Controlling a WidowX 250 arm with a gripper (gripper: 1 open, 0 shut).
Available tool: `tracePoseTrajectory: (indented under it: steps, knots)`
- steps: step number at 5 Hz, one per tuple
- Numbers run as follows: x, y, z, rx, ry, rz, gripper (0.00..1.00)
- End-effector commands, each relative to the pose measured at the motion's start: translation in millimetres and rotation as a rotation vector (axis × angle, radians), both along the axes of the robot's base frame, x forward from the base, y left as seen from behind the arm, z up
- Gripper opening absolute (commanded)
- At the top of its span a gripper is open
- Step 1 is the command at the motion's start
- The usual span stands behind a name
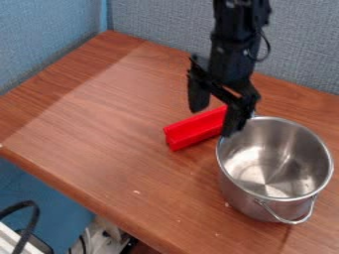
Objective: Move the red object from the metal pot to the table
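One black robot arm, in from the top edge of the view, right of middle. Upper part runs out of frame, so base not visible. Arm hangs down roughly upright, joints and links dark. Thin black cable loops off its right side in the picture. Gripper [216, 116] at the lower end, pointing down, two black fingers, one at picture left, other at picture right and a bit lower. Jaws wide open, clear gap between them, nothing gripped. Left-hand finger tip blunt. Finer wrist detail too dark to tell.

Red block [193, 131] beside silver pot [275, 169]
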State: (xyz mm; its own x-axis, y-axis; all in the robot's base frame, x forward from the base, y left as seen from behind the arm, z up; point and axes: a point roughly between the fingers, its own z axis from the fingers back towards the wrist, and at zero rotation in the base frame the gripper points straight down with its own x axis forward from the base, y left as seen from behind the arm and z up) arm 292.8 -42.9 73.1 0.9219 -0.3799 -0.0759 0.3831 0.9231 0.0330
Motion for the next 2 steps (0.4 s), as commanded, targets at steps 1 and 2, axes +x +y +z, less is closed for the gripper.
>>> tracePoseTrajectory:
  steps: [1,2]
  knots:
    - [4.5,-3.5,0.4,0.006,-0.048,0.004,1.0]
    - [6.3,-4.4,-4.8,0.004,-0.058,0.045,1.0]
